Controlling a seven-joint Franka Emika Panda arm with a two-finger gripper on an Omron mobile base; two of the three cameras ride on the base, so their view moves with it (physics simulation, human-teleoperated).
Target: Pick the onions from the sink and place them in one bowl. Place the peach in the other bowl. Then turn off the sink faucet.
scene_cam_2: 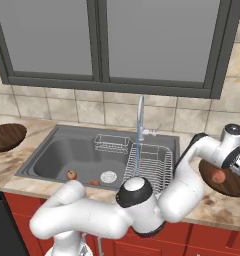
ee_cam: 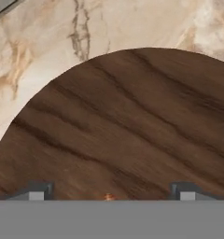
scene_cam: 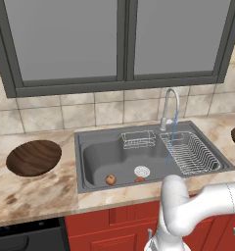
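My gripper (ee_cam: 111,193) hangs open just above the right-hand wooden bowl (ee_cam: 132,121), with nothing between its fingertips (ee_cam: 37,193). In the right base view the hand (scene_cam_2: 239,167) is over this bowl (scene_cam_2: 232,187), and a small orange-red round piece (scene_cam_2: 219,176) lies in it; onion or peach, I cannot tell. Two small round pieces rest on the sink (scene_cam: 97,152) floor by the drain. The larger one (scene_cam: 110,180) has a paler patch like the peach, and the smaller reddish-orange one (scene_cam: 139,180) looks like an onion. The other bowl (scene_cam: 34,157) sits far left, with nothing in it. Water streams from the faucet (scene_cam: 169,105).
A wire dish rack (scene_cam: 190,152) fills the sink's right part and a small wire basket (scene_cam: 138,139) hangs at its back. Marble counter (scene_cam: 36,196) runs on both sides. Red cabinet fronts lie below, and a tiled wall and window stand behind.
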